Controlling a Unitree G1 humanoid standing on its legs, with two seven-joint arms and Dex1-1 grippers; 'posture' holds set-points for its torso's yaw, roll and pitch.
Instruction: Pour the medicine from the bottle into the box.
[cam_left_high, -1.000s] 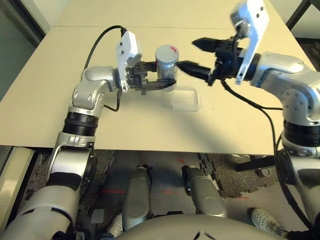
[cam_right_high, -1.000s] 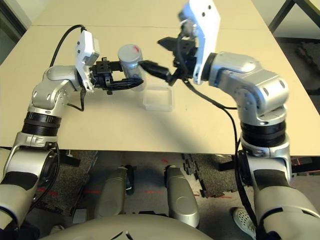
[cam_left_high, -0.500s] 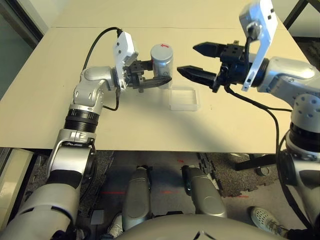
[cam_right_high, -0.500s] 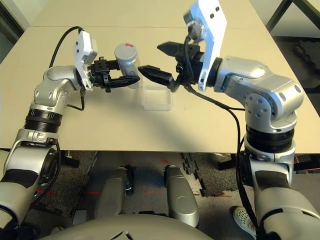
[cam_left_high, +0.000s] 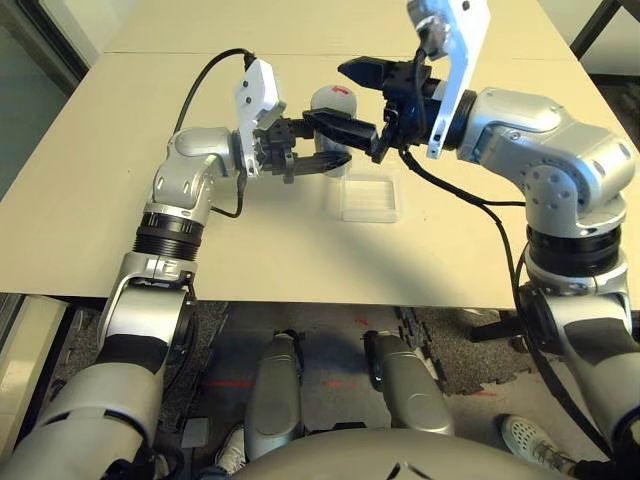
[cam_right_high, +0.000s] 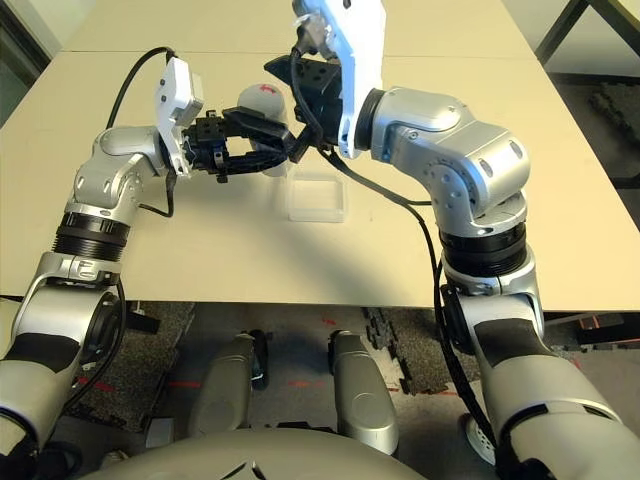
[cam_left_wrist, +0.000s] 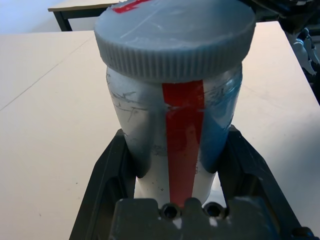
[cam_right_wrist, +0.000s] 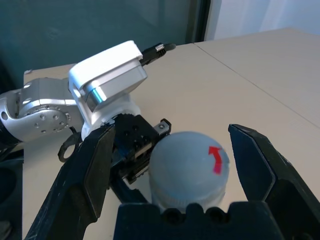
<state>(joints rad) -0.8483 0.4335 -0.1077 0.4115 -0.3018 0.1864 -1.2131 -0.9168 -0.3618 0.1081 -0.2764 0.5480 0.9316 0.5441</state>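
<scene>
Bottle (cam_left_wrist: 185, 130) upright, clamped between my left gripper's (cam_left_high: 318, 146) jaws, cap (cam_right_wrist: 190, 167) on. Box (cam_left_high: 369, 199) on the table just beside it, nearer the robot. My right gripper (cam_right_wrist: 172, 172) is wide around the cap, nothing gripped. Step looks like uncapping: I'd centre the cap between the right jaws, close evenly on the ribbed rim, twist level, left held firm so the bottle can't spin or tip.

Pale table (cam_left_high: 250, 250) with a thin seam, above a grey floor (cam_left_high: 340, 345) with red marks.
</scene>
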